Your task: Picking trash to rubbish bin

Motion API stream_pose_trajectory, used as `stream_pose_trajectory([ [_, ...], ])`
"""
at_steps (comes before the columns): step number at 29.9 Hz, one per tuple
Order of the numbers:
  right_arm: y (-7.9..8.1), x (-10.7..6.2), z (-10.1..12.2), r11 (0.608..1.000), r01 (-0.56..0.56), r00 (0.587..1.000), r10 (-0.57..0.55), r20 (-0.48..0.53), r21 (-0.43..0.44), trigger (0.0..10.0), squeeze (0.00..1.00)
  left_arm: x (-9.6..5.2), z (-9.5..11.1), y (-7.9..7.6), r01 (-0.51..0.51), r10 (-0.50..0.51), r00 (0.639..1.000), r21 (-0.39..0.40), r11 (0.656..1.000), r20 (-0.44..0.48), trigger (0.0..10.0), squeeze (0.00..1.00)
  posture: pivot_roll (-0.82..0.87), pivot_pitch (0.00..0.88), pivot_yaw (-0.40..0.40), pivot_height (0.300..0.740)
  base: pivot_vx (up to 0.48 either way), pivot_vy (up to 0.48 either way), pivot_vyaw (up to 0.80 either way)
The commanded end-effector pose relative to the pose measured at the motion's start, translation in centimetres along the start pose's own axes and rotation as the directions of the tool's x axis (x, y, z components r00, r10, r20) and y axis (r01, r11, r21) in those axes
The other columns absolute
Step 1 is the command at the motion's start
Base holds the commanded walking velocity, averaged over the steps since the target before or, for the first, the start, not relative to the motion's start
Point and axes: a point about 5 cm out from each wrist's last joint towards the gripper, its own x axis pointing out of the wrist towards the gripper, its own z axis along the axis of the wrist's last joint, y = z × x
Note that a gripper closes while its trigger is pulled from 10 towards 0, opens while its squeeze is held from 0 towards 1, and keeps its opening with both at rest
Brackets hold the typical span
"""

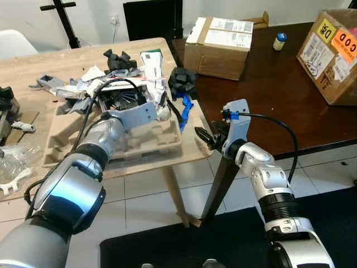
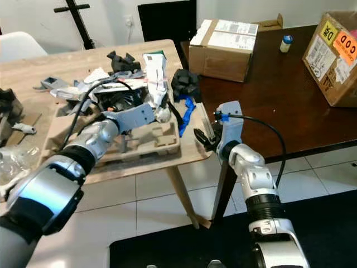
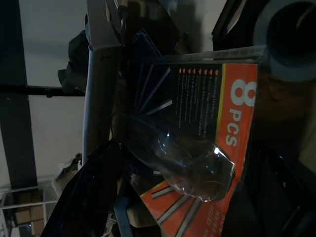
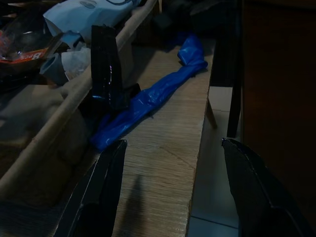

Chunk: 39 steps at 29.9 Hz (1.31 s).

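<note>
Packaging marked "8 PCS"

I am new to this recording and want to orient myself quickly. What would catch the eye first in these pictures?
First, the heap of trash on the light wooden table, where the left gripper reaches in over a cardboard tray. Next, the right gripper, open, hovers at the table's edge, aimed toward a blue plastic strip. On the dark table to the right stand two cardboard boxes.
</note>
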Motion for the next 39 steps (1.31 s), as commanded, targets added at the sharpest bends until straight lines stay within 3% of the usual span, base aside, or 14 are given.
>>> stream_pose_trajectory([
  [1, 0.0, -0.3, -0.4, 1.000, 0.004, 1.000, -0.004, -0.013, 0.012, 10.0, 0.00, 0.0, -0.5, -0.4, 0.026, -0.027, 0.999, -0.037, 0.999, -0.031, 10.0, 0.00, -0.12, 0.243, 0.084, 0.740, 0.000, 0.000, 0.00],
  [2, 0.0, -0.3, -0.3, 1.000, 0.005, 1.000, -0.004, -0.013, 0.012, 10.0, 0.00, 0.0, -0.4, -0.4, 0.032, -0.034, 0.999, -0.064, 0.997, -0.030, 10.0, 0.00, -0.12, 0.244, 0.084, 0.740, 0.000, 0.000, 0.00],
  [3, 0.0, -0.4, -0.3, 1.000, 0.006, 1.000, -0.006, -0.013, 0.011, 10.0, 0.00, 0.0, -0.3, -0.5, 0.042, -0.045, 0.999, -0.096, 0.994, -0.023, 7.7, 0.00, -0.12, 0.246, 0.086, 0.740, 0.000, 0.000, 0.00],
  [4, 0.0, -0.4, -0.3, 1.000, 0.008, 1.000, -0.008, -0.014, 0.010, 10.0, 0.00, 0.0, -0.2, -0.5, 0.044, -0.047, 0.999, -0.133, 0.990, -0.021, 4.4, 0.00, -0.13, 0.249, 0.086, 0.740, 0.000, 0.000, 0.00],
  [5, 0.0, -0.4, -0.3, 1.000, 0.008, 1.000, -0.008, -0.014, 0.010, 10.0, 0.00, 0.0, -0.2, -0.5, 0.044, -0.047, 0.999, -0.133, 0.990, -0.021, 4.4, 0.00, -0.13, 0.249, 0.086, 0.740, 0.000, 0.000, 0.00],
  [6, -0.1, -0.5, -0.2, 1.000, 0.010, 1.000, -0.010, -0.014, 0.010, 10.0, 0.00, 0.0, -0.2, -0.5, 0.051, -0.055, 0.998, -0.158, 0.986, -0.018, 3.6, 0.00, -0.13, 0.250, 0.086, 0.740, 0.000, 0.000, 0.00],
  [7, -0.1, -0.5, -0.2, 1.000, 0.013, 1.000, -0.013, -0.014, 0.010, 10.0, 0.00, 0.0, -0.1, -0.6, 0.062, -0.066, 0.998, -0.183, 0.981, -0.015, 0.0, 0.00, -0.13, 0.251, 0.085, 0.740, 0.000, 0.000, 0.00],
  [18, -0.3, -0.6, 0.0, 1.000, 0.024, 1.000, -0.024, -0.014, 0.010, 10.0, 0.00, 0.0, -0.2, -0.6, 0.071, -0.077, 0.997, -0.207, 0.976, -0.023, 0.0, 0.00, -0.13, 0.252, 0.080, 0.740, 0.000, 0.000, 0.00],
  [24, -0.1, -0.4, 0.1, 1.000, 0.022, 1.000, -0.022, -0.015, 0.014, 10.0, 0.00, 0.1, -0.1, 0.5, 0.018, -0.022, 1.000, -0.191, 0.981, -0.021, 0.0, 0.00, -0.12, 0.249, 0.076, 0.740, 0.000, 0.000, 0.00],
  [28, 0.0, -0.3, 0.2, 1.000, 0.023, 1.000, -0.022, -0.008, 0.016, 10.0, 0.00, 0.1, 0.2, 1.7, -0.031, 0.031, 1.000, -0.230, 0.973, -0.003, 0.0, 0.00, -0.12, 0.245, 0.082, 0.740, 0.000, 0.000, 0.00],
  [39, -0.1, -0.3, 0.2, 1.000, 0.027, 1.000, -0.026, -0.005, 0.015, 10.0, 0.00, -0.1, -0.4, 1.8, -0.084, 0.093, 0.996, -0.287, 0.954, 0.017, 0.0, 0.00, -0.11, 0.238, 0.078, 0.740, 0.000, 0.000, 0.00],
])
